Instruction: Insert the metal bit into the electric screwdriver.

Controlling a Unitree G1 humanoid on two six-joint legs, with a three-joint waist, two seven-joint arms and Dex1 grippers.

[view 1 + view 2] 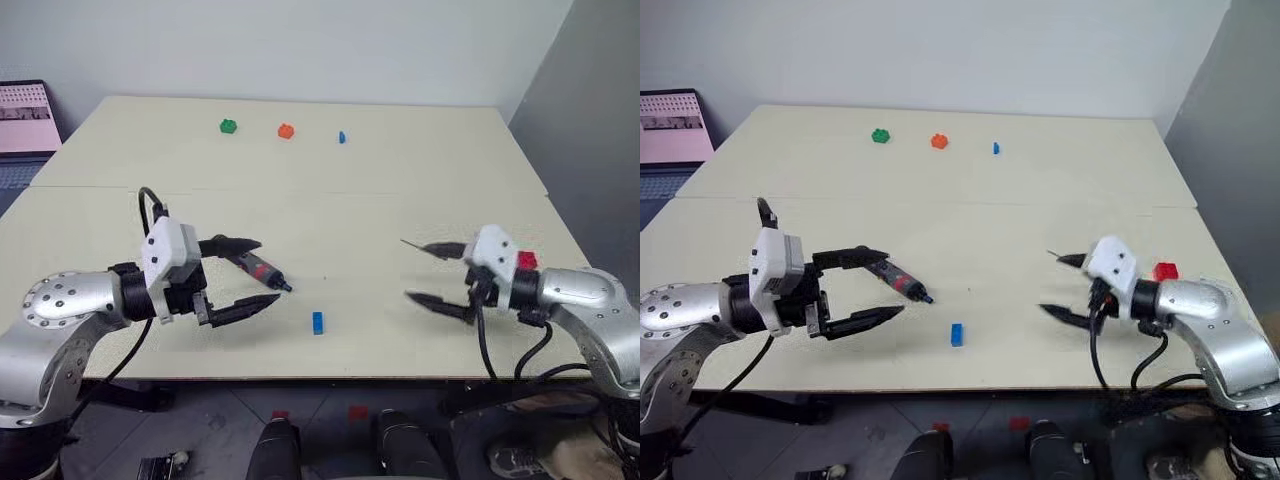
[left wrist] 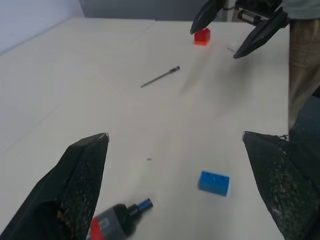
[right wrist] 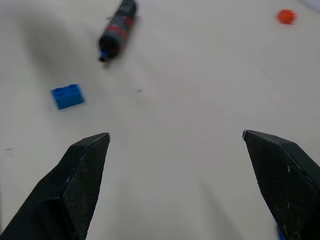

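L gripper (image 1: 250,272) wide open, empty, screwdriver (image 1: 258,269) on table (image 1: 400,200) btwn fingers. R gripper (image 1: 432,274) wide open, empty. Bit (image 2: 160,77) lies near red brick (image 2: 202,36).

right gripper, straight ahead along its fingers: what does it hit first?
Likely bare table. The right gripper, open, aims between the electric screwdriver and an orange brick; nothing lies directly in line, though depth is hard to judge.
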